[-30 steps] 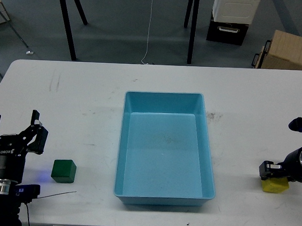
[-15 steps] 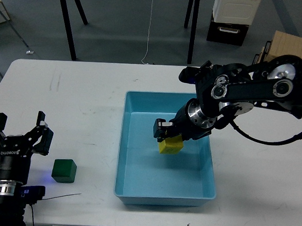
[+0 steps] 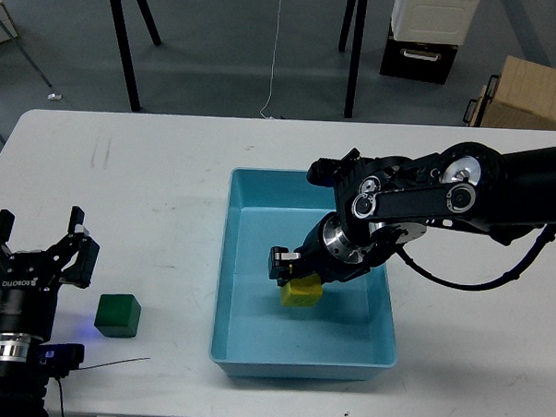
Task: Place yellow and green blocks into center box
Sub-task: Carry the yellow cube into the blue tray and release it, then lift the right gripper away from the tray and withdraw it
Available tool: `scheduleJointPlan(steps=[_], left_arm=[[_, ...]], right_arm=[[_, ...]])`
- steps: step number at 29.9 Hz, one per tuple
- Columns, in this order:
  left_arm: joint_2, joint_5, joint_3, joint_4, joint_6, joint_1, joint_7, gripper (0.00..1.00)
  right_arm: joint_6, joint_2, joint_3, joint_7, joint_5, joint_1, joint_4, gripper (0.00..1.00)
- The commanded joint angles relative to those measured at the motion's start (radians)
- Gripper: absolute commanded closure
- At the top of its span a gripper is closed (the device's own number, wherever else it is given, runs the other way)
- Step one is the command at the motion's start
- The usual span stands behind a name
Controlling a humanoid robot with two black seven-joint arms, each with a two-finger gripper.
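Observation:
A light blue box (image 3: 380,316) sits in the middle of the white table. My right gripper (image 3: 292,268) reaches over it from the right and is letting go of a yellow block (image 3: 302,292), which is low inside the box, near its floor. A dark green block (image 3: 117,315) rests on the table at the front left. My left gripper (image 3: 35,246) is open and empty, just left of and behind the green block, apart from it.
A thin black cable (image 3: 105,363) lies on the table near the green block. Beyond the table's far edge stand black stand legs (image 3: 126,47), a black crate (image 3: 418,56) and a cardboard box (image 3: 532,95).
My right arm swung from the table's right edge over the box with the yellow block, then shifted it left and lower inside. My left gripper barely moved and stays open.

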Motion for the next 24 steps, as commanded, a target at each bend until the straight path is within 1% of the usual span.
scheduleJointPlan(steps=[1, 7, 11, 14, 18, 20, 22, 24], left_arm=[[0.001, 0.0, 0.0, 0.0, 0.0, -0.001, 0.0, 0.0], [0.001, 0.006, 0.0, 0.0, 0.0, -0.006, 0.0, 0.0], [0.001, 0.014, 0.0, 0.0, 0.0, -0.007, 0.0, 0.0], [0.003, 0.014, 0.005, 0.0, 0.0, -0.01, 0.002, 0.0], [0.006, 0.014, 0.006, 0.0, 0.0, -0.015, 0.002, 0.0], [0.009, 0.015, 0.006, 0.0, 0.0, -0.021, 0.002, 0.0], [0.012, 0.015, 0.006, 0.0, 0.0, -0.027, 0.002, 0.0], [0.014, 0.015, 0.005, 0.0, 0.0, -0.032, 0.002, 0.0]], right_arm=[[0.003, -0.058, 0.02, 0.0, 0.023, 0.012, -0.017, 0.0], [0.016, -0.205, 0.169, 0.001, 0.081, 0.027, -0.086, 0.0], [0.021, -0.316, 0.337, -0.002, 0.246, 0.003, -0.169, 0.0], [0.023, -0.401, 0.503, 0.001, 0.304, -0.088, -0.21, 0.0], [0.021, -0.464, 0.82, 0.009, 0.322, -0.27, -0.227, 0.0], [0.027, -0.495, 0.981, 0.029, 0.351, -0.382, -0.227, 0.0], [0.065, -0.54, 1.139, 0.079, 0.406, -0.515, -0.23, 0.0], [0.13, -0.572, 1.271, 0.133, 0.457, -0.644, -0.229, 0.0]])
